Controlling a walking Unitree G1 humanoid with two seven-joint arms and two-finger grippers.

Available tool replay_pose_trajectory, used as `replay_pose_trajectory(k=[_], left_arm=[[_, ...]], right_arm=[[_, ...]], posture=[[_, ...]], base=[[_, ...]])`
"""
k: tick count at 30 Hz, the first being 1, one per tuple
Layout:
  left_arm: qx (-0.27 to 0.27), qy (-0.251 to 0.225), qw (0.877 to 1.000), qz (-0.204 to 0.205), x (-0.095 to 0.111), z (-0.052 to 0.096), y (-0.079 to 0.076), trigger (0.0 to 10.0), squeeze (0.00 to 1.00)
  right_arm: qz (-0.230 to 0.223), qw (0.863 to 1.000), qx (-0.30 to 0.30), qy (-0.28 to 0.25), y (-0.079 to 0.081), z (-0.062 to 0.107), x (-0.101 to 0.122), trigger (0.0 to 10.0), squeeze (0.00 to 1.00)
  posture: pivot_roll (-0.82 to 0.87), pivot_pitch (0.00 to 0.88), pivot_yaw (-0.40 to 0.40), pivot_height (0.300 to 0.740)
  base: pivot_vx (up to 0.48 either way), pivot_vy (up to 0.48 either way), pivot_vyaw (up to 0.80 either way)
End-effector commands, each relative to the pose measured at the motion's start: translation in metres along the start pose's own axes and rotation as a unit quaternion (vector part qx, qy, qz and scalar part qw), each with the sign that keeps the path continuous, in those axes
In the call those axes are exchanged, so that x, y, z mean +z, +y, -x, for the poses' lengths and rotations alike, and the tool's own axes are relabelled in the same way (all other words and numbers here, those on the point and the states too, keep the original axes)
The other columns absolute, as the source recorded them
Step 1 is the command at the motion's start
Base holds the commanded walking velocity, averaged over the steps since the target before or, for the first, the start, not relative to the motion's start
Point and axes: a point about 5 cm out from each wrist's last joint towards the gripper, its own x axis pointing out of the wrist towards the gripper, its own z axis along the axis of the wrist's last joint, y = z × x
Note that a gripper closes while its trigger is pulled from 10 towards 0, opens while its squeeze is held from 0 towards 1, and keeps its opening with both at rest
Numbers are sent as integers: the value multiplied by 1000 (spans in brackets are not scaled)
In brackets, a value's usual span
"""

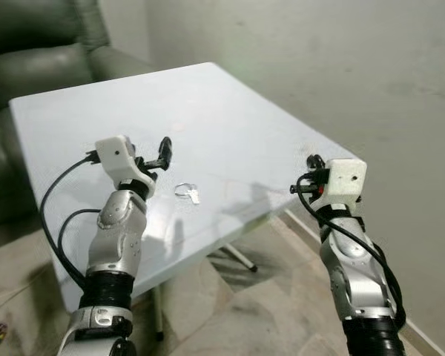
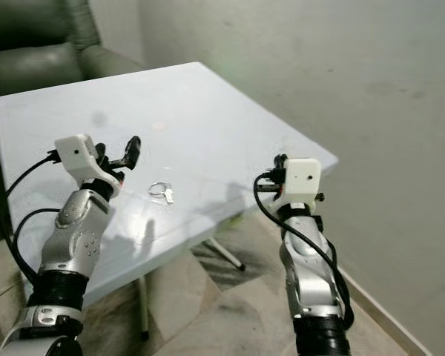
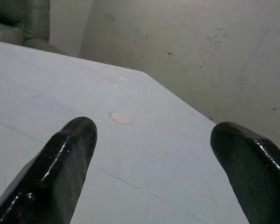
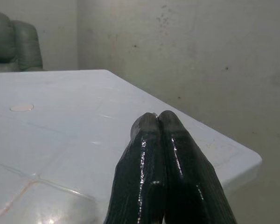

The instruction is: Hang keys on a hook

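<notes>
A small silver key on a ring [image 1: 187,192] lies flat on the white folding table [image 1: 230,126], near its front edge. My left gripper [image 1: 162,154] hovers just left of the key and a little above the tabletop, its two black fingers [image 3: 60,163] spread open with nothing between them. My right gripper [image 1: 311,172] is held up off the table's right front corner, and its fingers [image 4: 161,163] are pressed together, empty. No hook can be seen.
A dark green armchair [image 1: 37,52] stands behind the table at the left. A bare plastered wall [image 1: 341,67] runs along the right. The table's folding legs [image 1: 237,256] and tiled floor [image 1: 259,304] lie below between my arms.
</notes>
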Motion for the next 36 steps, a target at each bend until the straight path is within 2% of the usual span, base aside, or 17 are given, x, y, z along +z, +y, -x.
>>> replay_pose_trajectory(k=[1, 14, 36], left_arm=[[-18, 3, 1000, -8, -1, 1, -7, 10000, 0], [-36, 6, 999, -28, -1, 2, -8, 10000, 0], [-19, 5, 999, -31, 2, 0, -4, 10000, 0]], right_arm=[[4, 1000, -10, -12, -5, -1, 7, 10000, 0], [10, 1000, -16, -16, -12, -4, 10, 10000, 0], [10, 999, -28, -14, -15, -3, 9, 10000, 0]], posture=[[-43, 0, -49, 740], [-45, 0, -52, 740], [-46, 0, -44, 740]], base=[[0, 0, -781], [0, 0, -781], [0, 0, -781]])
